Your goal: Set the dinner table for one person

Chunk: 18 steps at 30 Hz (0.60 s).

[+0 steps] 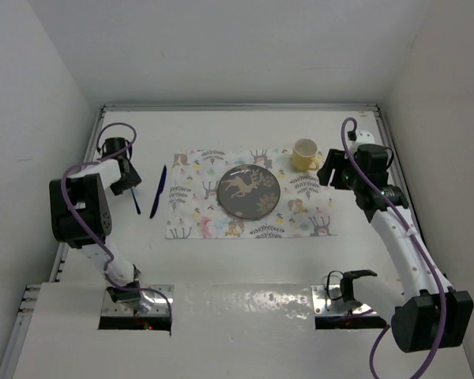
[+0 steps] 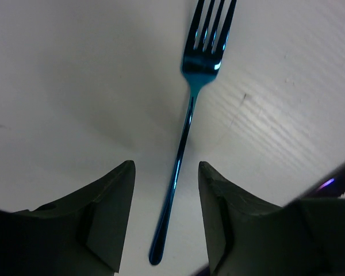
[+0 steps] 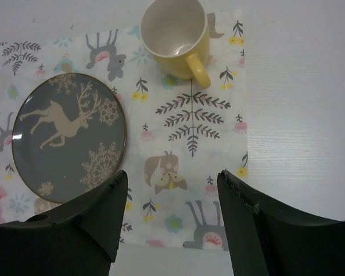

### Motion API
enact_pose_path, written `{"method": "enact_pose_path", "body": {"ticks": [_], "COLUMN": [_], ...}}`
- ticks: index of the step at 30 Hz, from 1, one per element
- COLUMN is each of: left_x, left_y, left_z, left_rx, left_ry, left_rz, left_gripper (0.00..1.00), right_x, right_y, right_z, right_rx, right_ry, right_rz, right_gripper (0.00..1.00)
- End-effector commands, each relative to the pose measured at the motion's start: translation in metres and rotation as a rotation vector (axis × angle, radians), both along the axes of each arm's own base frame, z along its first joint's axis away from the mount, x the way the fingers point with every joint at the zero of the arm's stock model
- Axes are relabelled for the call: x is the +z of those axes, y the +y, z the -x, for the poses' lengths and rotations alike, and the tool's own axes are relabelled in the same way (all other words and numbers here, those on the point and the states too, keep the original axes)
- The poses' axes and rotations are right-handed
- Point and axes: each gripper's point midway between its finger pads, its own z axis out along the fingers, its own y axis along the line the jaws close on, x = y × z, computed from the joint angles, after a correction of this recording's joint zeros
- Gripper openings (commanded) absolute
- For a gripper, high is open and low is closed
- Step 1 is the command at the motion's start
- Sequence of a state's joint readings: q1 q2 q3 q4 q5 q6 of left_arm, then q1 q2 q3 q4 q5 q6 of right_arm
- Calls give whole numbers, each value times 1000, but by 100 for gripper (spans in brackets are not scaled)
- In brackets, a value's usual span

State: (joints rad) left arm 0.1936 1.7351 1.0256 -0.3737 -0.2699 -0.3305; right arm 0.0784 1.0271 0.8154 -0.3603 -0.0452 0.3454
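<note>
Straddling the fork, the left gripper has its fingers apart. The right gripper, likewise spread, overlooks mat, plate, cup.

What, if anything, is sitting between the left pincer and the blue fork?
Nothing visible is in the way. The left pincer is open. In the left wrist view, the blue fork lies flat on the dinner table, with its handle lined up with the pincer's open gap.
</note>
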Motion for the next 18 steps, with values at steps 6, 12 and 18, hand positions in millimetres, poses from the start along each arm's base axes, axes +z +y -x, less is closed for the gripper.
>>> {"method": "enact_pose_path", "body": {"ticks": [6,12,18], "left_x": [-22,-43,-34], "left_y": [21,23,16], "left_z": [-48,-45,-41], "left_rx": [5,-15,-34], "left_ry": [-50,-11,-23], "left_rz": [38,78,100], "left_gripper": [38,19,0], "right_x": [7,6,3], "right_y": [7,4,6], "right_z": [1,3,1], "right_rx": [18,16,25], "right_ry": [-3,-11,-1], "right_rz": [-32,-13,-18], "right_gripper": [62,62,62]}}
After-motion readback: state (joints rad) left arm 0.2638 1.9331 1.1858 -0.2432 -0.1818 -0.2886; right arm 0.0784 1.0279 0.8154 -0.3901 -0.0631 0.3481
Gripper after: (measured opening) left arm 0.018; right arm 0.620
